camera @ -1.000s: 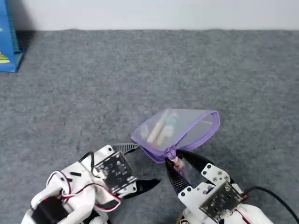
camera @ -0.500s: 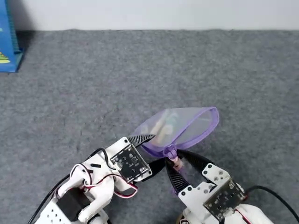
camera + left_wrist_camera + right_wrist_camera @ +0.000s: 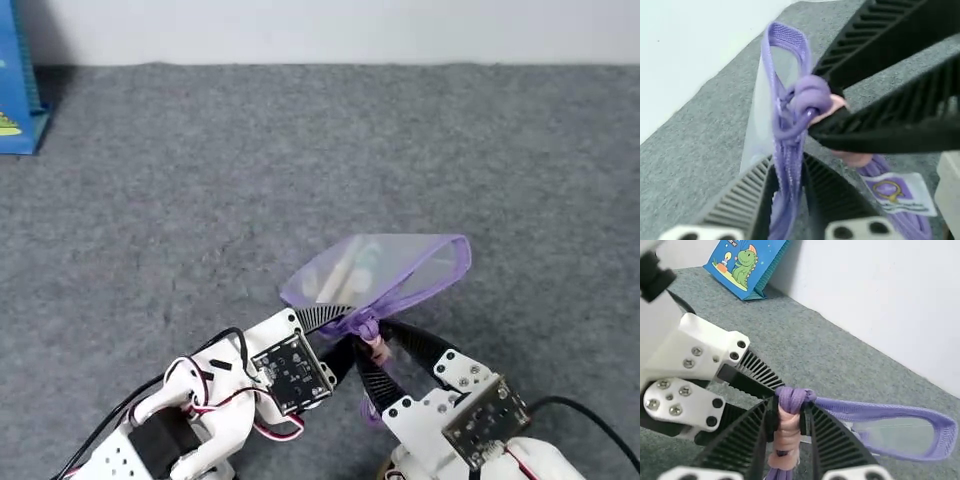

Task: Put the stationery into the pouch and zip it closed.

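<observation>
- A purple see-through pouch is held above the grey carpeted surface, just ahead of both arms, with stationery showing faintly inside
- The left end effector is closed on the pouch's purple zip edge, just beside the knotted cord
- The right end effector is clamped on the pink zip pull, under its purple knot
- Both end effectors meet at the pouch's near corner
- A blue dinosaur bag stands by the white wall

White fabric tag on purple mesh pouch: gold ring emblem, one line of print, illegible. Blue paper bag: green cartoon dinosaur, small caption, unreadable.
</observation>
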Controlling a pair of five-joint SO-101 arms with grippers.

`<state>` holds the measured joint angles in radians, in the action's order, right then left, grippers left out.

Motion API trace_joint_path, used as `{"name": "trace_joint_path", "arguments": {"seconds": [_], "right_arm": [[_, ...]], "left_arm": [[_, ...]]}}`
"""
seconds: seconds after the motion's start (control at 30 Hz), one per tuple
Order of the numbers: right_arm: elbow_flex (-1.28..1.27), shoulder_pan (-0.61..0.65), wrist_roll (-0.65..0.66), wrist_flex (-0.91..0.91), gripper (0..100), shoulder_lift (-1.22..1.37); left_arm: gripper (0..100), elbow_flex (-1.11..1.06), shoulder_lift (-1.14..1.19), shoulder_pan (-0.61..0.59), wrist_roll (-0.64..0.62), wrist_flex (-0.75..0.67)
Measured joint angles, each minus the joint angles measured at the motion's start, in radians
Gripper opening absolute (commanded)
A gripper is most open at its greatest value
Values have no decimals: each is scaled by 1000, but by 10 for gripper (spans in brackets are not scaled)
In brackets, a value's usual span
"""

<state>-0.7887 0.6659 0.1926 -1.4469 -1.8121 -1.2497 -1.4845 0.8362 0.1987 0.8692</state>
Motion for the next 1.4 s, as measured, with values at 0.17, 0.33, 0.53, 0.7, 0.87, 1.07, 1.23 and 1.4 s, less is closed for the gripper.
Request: {"name": "trace_joint_path", "arguments": {"seconds": [0.17, 0.33, 0.53, 0.7, 0.87, 1.07, 1.23, 1.4], "right_arm": [[0, -129, -2, 64, 7, 5], [-40, -256, -51, 173, 7, 0], [-163, -414, -81, 336, 7, -2], [-238, -497, -81, 408, 7, -2], [-238, -512, -84, 402, 31, -2], [-110, -506, -133, 170, 119, -2], [-71, -399, -152, -2, 101, -2], [-55, -204, -236, -44, 102, -2]], "left_arm": [[12, 5, -9, 0, 0, 29], [12, 5, -20, 6, -44, 68], [12, 3, -114, 8, -52, 161], [12, 2, -262, 2, -55, 258], [12, -25, -318, -18, -60, 265], [12, -23, -321, -89, -60, 250], [12, -23, -321, -92, -60, 249], [12, -23, -321, -92, -60, 249]]}}
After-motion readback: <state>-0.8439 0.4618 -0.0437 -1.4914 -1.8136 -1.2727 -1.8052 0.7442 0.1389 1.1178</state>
